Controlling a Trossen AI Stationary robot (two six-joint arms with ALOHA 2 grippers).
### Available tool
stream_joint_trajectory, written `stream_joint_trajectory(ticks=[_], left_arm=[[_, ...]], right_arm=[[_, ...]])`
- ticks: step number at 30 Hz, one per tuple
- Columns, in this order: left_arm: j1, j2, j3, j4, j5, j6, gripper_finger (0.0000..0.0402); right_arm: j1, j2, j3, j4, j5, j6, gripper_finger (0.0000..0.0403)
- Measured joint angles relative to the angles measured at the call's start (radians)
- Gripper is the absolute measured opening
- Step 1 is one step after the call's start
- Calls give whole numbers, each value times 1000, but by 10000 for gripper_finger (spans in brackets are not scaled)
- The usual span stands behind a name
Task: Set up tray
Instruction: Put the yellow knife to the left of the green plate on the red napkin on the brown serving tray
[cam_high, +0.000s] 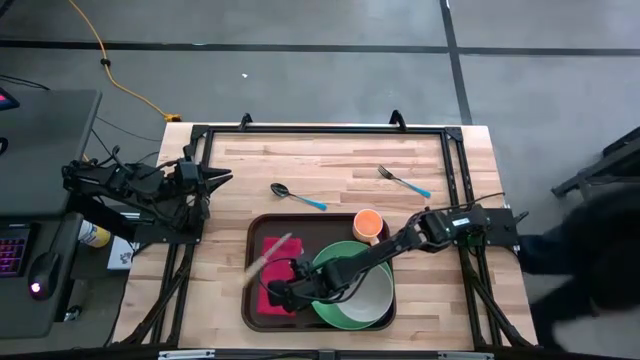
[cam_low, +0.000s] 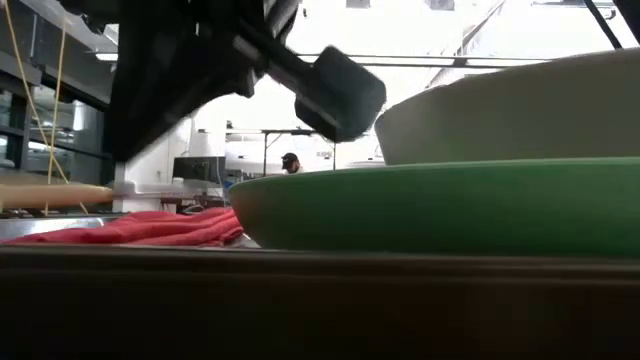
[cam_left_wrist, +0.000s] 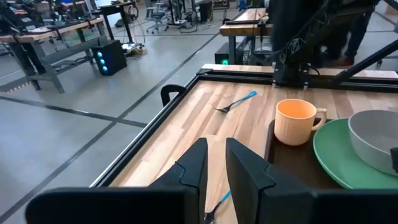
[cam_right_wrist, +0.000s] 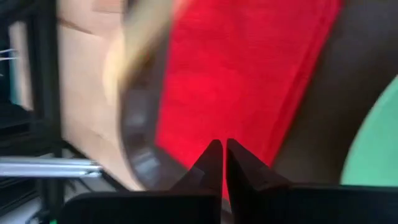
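I have the right gripper (cam_high: 277, 294) down over the red napkin (cam_high: 272, 272) inside the tray (cam_high: 262, 318), which sits at the counter's (cam_high: 330, 160) near edge; its jaws are closed with nothing between them. The left gripper (cam_high: 222, 177) waits at the counter's left edge, jaws slightly parted, holding nothing.

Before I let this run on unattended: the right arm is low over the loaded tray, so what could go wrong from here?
1. The right gripper, shut, sits low over the red napkin and might drag it across the tray.
2. The right arm reaches across the green plate and grey bowl; pulling back could nudge them.
3. A light wooden stick lies over the tray's rim and could get knocked off.
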Motion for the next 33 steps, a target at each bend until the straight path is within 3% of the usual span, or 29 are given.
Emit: stream_joint_trajectory(ticks=[13, 19, 27, 33], left_arm=[[0, 0, 0, -16, 15, 0, 88], [0, 0, 0, -32, 33, 2, 88], [0, 0, 0, -63, 110, 24, 88], [0, -5, 0, -142, 173, -13, 88]], right_arm=[[-10, -5, 8, 29, -1, -46, 2], [-41, -35, 73, 28, 103, -170, 1], [-103, -45, 246, -10, 170, -454, 0], [-138, -115, 198, -17, 191, -550, 0]])
